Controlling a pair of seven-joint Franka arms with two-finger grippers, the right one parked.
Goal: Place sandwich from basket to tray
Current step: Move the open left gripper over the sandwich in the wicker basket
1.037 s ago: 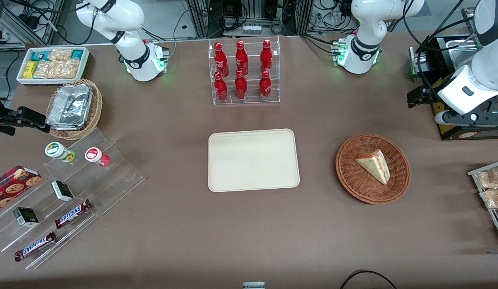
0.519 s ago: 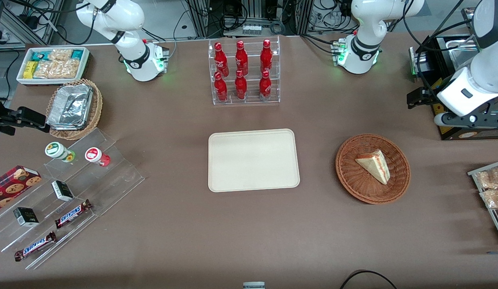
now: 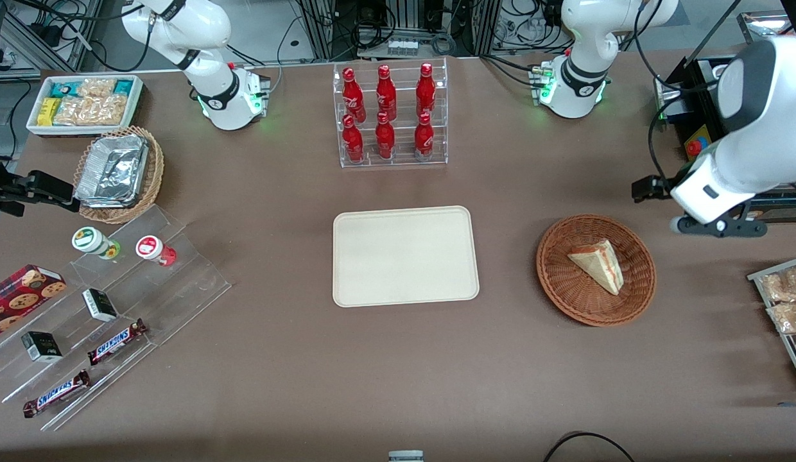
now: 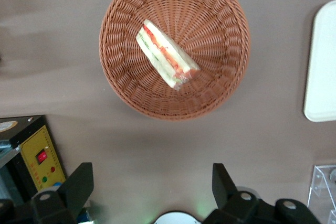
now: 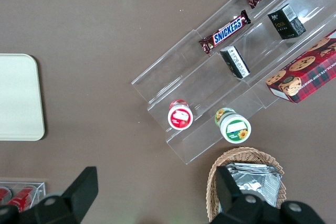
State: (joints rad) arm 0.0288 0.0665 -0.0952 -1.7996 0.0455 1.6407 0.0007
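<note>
The sandwich (image 3: 597, 262), a pale wedge with red and green filling, lies in the reddish-brown wicker basket (image 3: 558, 289). In the left wrist view the sandwich (image 4: 165, 56) rests near the middle of the basket (image 4: 131, 93). The cream tray (image 3: 404, 256) sits bare at the table's middle, and its edge (image 4: 320, 66) shows in the wrist view. My left gripper (image 3: 719, 226) hangs above the table beside the basket, toward the working arm's end and slightly farther from the front camera. The gripper (image 4: 152, 182) is open wide, with nothing between its fingers.
A black box with a yellow button panel (image 4: 39, 158) stands close to the gripper. A wire rack of snack packets (image 3: 783, 301) lies at the working arm's end. A clear rack of red bottles (image 3: 391, 115) stands farther back than the tray.
The left arm has come down, bringing the gripper nearer the table. Sandwich, basket and tray have not moved.
</note>
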